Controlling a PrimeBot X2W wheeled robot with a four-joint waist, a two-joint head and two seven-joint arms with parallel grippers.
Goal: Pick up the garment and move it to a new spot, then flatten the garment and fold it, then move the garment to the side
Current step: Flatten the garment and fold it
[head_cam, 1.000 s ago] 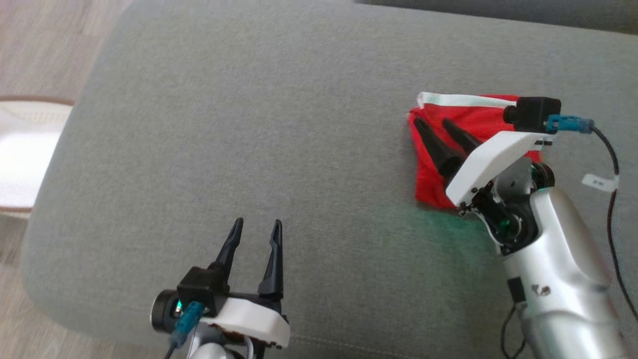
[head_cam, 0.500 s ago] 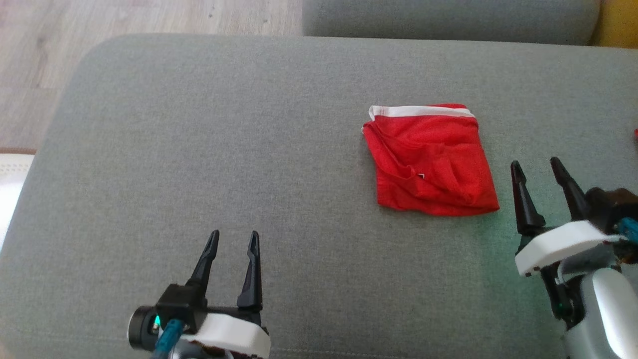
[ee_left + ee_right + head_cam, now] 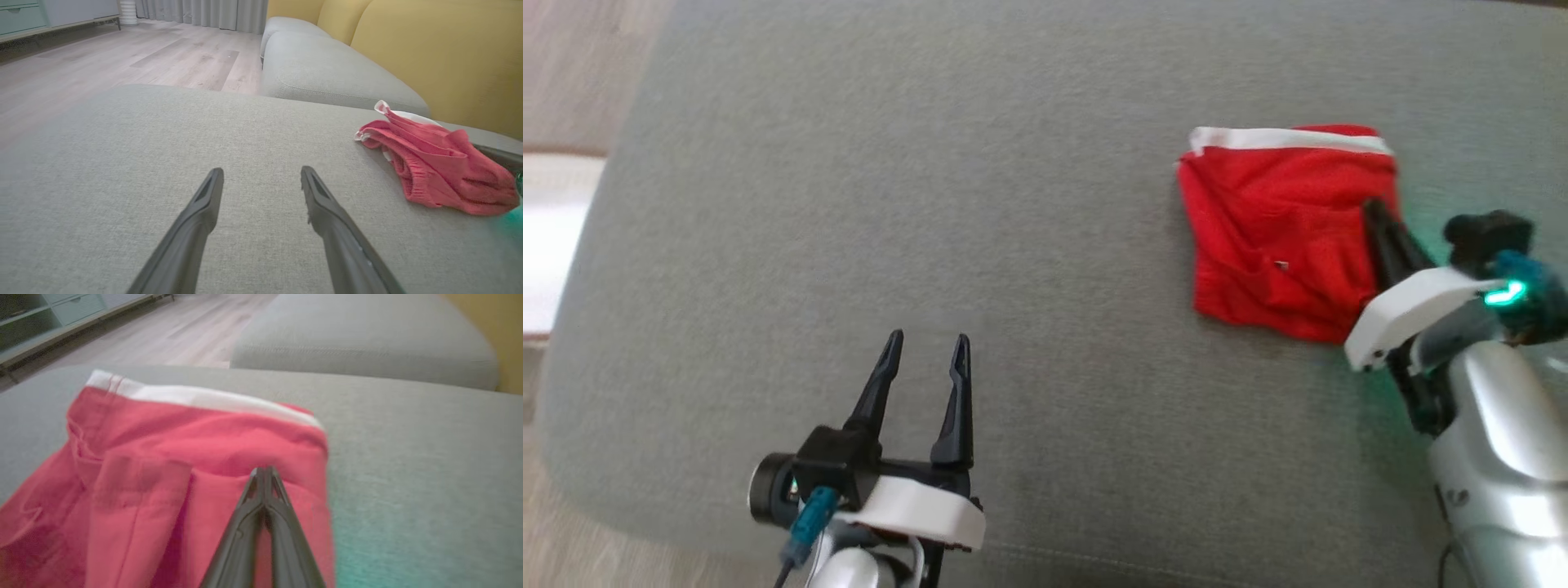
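Since a moment ago the right gripper has gone from beside the red garment onto its right edge, and its fingers have closed. They are pressed tight together on the cloth; I cannot tell if any is pinched. The garment lies folded on the right of the grey cushion, white band at the far side. Most of it lies left of that gripper, so the right arm is the close one. The left gripper is open, well apart at the near left.

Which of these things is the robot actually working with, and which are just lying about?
In the job: red garment, right gripper closed at its edge, open left gripper, grey cushion underneath.
Just about: yellow sofa back, wooden floor, curtains.
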